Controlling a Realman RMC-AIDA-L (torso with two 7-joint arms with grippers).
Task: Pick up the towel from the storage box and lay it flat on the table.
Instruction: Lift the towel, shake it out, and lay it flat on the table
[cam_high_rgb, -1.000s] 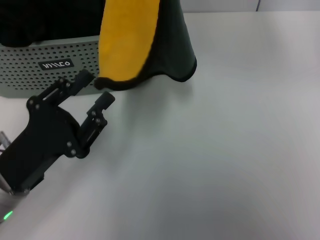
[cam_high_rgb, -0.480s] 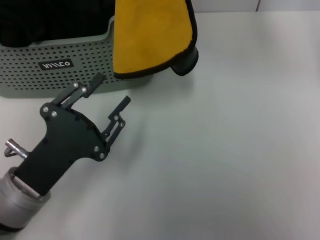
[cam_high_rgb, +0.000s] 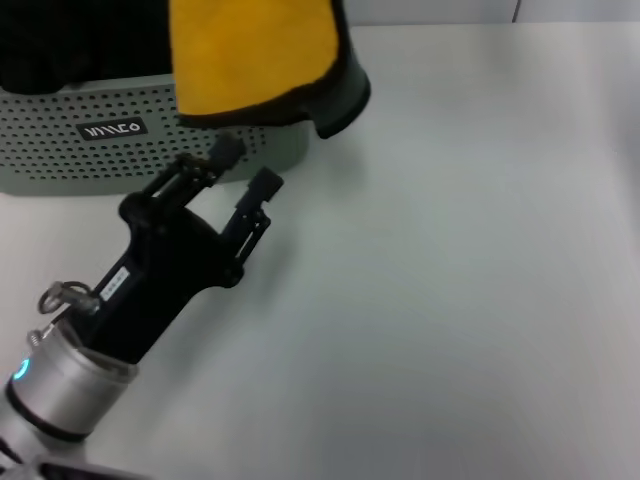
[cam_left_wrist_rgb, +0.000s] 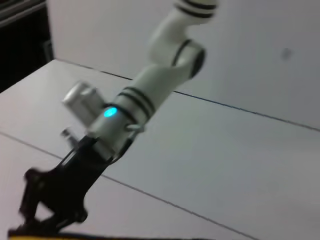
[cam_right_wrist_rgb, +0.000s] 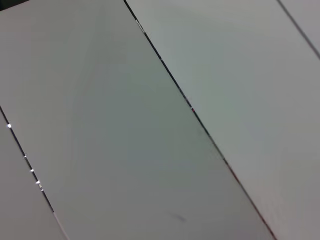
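Having swung left, the towel (cam_high_rgb: 255, 55) is hanging just beyond the left end effector (cam_high_rgb: 245, 168), whose fingers are gaping empty beneath its hem.

Black gripper on a silver wrist

The left gripper (cam_high_rgb: 243, 168) was matte black with linked fingers and small screws; its silver cuff carried a blue light.

Towel (cam_high_rgb: 255, 55): hanging lower edge shifted toward the robot's left, now across the storage box's (cam_high_rgb: 90, 150) front corner; dark fold trails beside it. Left tool (cam_high_rgb: 243, 165): advanced up the table (cam_high_rgb: 480, 300) toward that hanging edge, fingers spread, tips just beneath it.
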